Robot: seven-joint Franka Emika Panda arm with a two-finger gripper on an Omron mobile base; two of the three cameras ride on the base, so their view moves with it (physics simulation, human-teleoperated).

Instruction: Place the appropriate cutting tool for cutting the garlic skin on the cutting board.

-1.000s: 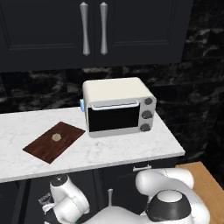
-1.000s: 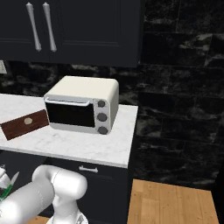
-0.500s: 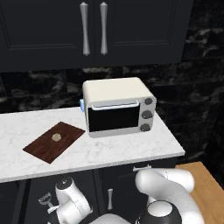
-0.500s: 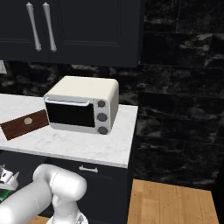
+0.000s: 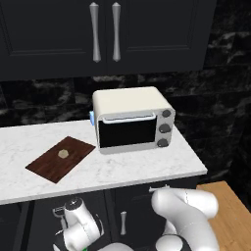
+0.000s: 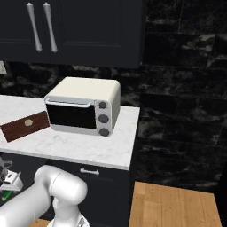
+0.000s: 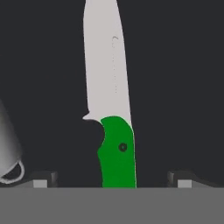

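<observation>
Gripper (image 7: 112, 179) jaws are spread wide, one tip on each side of the knife (image 7: 110, 105) and clear of it. In the hand view its long axis runs bottom to top — green handle nearest the tips, blade pointing away. On the counter (image 5: 147, 169) the board (image 5: 61, 158) lies left of the toaster oven (image 5: 132, 119), garlic (image 5: 62, 154) on it. Since half a second ago the hand has dropped lower — board and garlic unmoved.
</observation>
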